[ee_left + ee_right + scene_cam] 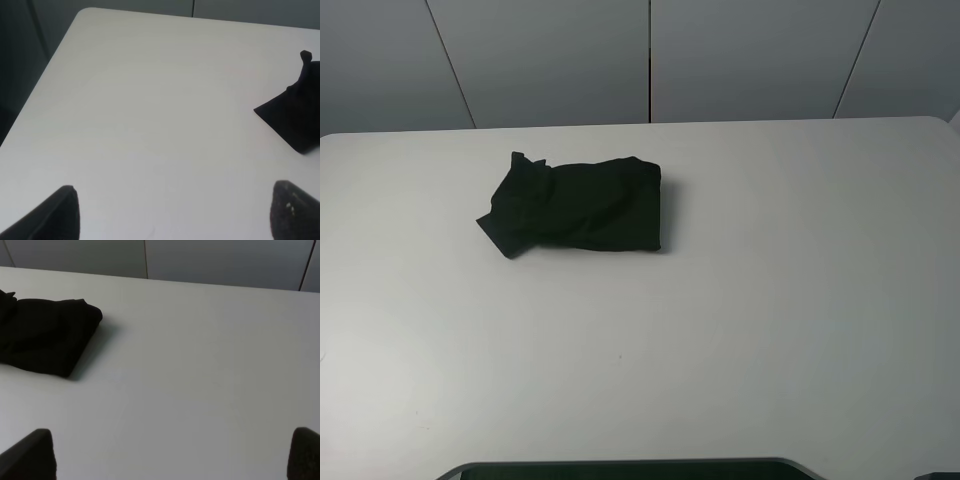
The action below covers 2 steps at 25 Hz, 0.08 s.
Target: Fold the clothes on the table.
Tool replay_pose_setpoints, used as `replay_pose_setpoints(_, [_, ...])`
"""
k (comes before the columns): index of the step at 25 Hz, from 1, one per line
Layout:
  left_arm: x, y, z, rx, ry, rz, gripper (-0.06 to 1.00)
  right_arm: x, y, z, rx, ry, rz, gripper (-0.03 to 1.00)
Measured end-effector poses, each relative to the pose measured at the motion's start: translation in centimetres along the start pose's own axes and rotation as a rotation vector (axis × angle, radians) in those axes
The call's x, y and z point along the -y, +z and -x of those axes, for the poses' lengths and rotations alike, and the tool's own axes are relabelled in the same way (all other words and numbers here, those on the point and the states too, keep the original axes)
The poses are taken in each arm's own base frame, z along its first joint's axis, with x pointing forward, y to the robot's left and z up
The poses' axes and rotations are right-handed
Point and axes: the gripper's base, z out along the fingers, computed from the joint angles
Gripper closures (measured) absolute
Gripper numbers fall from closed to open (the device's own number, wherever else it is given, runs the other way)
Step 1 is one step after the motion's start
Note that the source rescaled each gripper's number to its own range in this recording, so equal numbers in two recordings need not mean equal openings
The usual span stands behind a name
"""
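Exterior high view shows the black garment [575,205] bunched into a compact, roughly rectangular heap, sitting on the white table [770,330] toward the far edge and left of the middle. So the folding looks yet to be done to me; the left end is still a bit lumpy, with a corner sticking out. Neither arm shows in that view. On the wrist cams, the left gripper [175,212] and right gripper [172,455] both have fingers spread wide with nothing between them, well apart from the cloth and hanging over bare tabletop.
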Motion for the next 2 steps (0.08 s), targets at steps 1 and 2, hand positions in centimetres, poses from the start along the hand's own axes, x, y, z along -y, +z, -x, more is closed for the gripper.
replay_pose_setpoints(1, [0.00,0.00,0.00,0.000,0.000,0.000,-0.05,0.00,0.00,0.00,0.000,0.000,0.000,-0.03])
replay_pose_setpoints(2, [0.00,0.00,0.00,0.000,0.000,0.000,-0.05,0.00,0.00,0.00,0.000,0.000,0.000,-0.03])
